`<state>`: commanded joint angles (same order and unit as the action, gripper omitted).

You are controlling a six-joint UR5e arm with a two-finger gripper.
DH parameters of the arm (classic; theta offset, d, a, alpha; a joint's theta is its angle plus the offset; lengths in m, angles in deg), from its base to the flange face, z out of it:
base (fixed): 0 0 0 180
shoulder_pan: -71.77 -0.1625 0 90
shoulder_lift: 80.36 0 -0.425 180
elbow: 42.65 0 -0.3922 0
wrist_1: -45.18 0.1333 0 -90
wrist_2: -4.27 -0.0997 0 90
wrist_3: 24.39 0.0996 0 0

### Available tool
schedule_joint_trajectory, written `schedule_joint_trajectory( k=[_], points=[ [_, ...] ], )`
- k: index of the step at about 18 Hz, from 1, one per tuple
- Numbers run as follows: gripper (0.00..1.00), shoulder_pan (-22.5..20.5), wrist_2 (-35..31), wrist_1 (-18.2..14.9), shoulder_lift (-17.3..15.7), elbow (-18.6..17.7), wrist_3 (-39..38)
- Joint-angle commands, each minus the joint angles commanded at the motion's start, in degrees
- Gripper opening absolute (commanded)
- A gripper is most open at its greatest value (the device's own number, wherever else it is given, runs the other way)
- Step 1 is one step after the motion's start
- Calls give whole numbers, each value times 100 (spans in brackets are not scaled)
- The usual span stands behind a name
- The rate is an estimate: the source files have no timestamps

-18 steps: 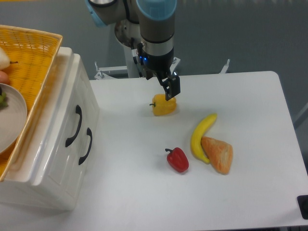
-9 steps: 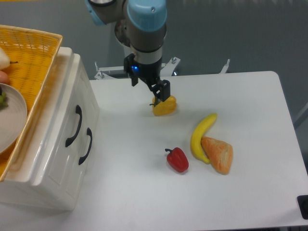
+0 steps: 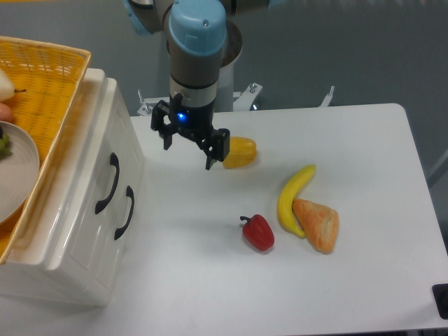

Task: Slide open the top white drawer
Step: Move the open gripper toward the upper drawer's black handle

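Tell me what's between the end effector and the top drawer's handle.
Nothing: in the fixed camera view, only bare white table separates the end effector from the top white drawer's handle.

The arm (image 3: 198,42) runs off the top edge, its base out of sight. The gripper (image 3: 189,147) covers the left end of the yellow pepper (image 3: 240,152). Left of the cabinet (image 3: 77,210), the wicker basket (image 3: 49,91) and plate (image 3: 17,178) are cut by the frame edge; the bits of fruit by the plate are too cropped to name. A dark object (image 3: 441,299) sits clipped at the bottom right corner.
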<state>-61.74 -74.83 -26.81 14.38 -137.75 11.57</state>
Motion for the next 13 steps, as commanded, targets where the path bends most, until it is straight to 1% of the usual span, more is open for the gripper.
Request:
schedule_joint_trajectory(
  k=[5, 6, 11, 13],
  points=[
    [100, 18, 96, -44, 26, 0, -405],
    [100, 61, 105, -35, 53, 9, -580],
    [100, 289, 132, -53, 351, 158, -1635],
    [100, 360, 167, -53, 413, 184, -1742]
  ],
)
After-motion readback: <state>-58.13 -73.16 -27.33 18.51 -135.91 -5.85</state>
